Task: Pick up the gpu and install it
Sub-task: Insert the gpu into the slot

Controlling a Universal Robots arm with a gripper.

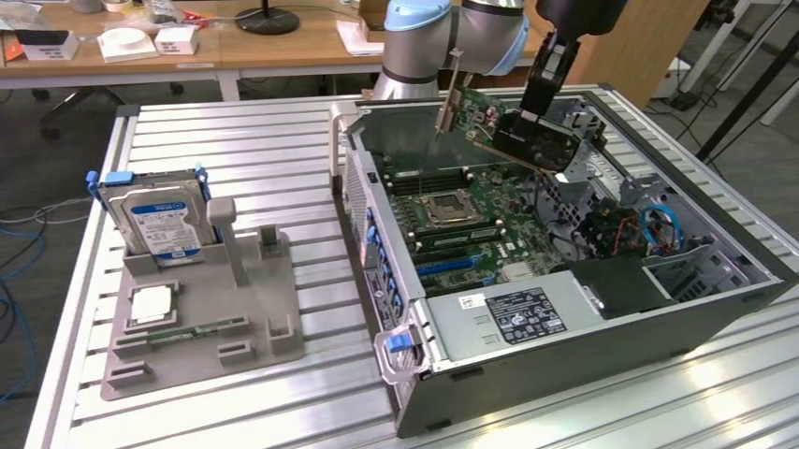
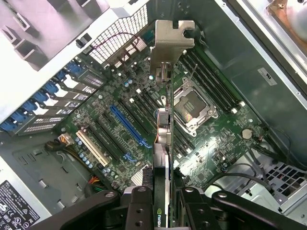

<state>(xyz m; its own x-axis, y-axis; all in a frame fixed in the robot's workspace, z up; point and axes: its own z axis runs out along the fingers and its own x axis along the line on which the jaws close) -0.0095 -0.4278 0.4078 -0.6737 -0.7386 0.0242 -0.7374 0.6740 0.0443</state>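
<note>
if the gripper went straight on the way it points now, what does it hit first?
The gripper points into the open case. The gpu it holds would probably reach the motherboard first, between the blue slot and the CPU socket. Depth is unclear.

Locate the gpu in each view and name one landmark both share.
Exterior view: the gpu hangs tilted in the tool, above the open case.
Wrist view: the gpu is seen edge-on in the tool's grip, with its silver bracket at the end away from the tool.
Shared landmark: the CPU socket, below the card in both.
</note>
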